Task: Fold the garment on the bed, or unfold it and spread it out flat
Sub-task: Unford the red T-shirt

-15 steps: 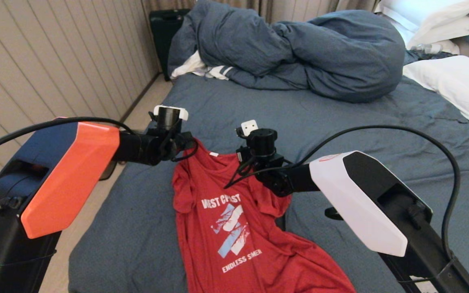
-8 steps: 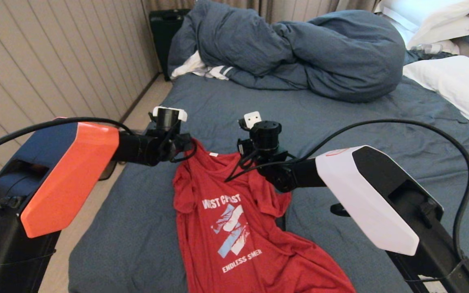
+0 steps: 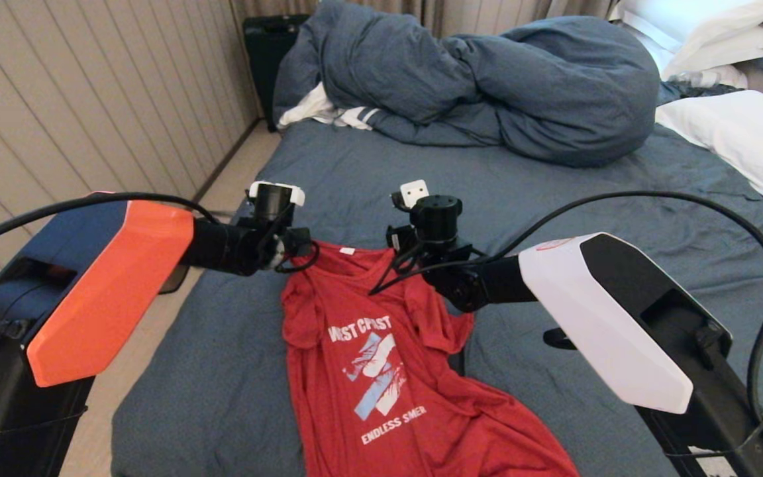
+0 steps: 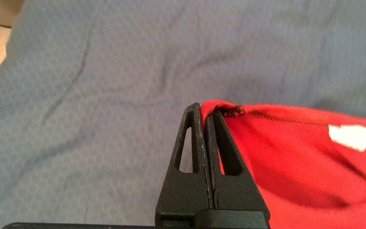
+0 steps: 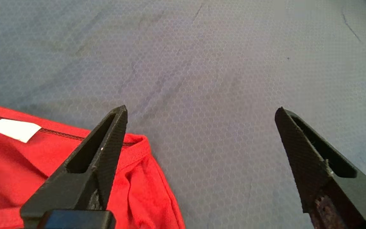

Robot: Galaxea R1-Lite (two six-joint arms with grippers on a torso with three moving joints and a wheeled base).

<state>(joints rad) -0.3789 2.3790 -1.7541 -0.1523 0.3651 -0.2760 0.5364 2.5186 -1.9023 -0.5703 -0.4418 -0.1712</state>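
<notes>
Now left pincer pinches garment shoulder; right pincer agape.

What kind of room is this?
Most likely a bedroom: a bed with a blue-grey sheet, a bunched duvet and white pillows at its head.

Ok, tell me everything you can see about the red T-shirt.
The red T-shirt lies print-up and rumpled on the bed, of thin knit fabric, white label at the collar, sleeves bunched. The left end effector is shut on its collar edge; the right end effector hangs open at the other shoulder, one finger over it.
</notes>
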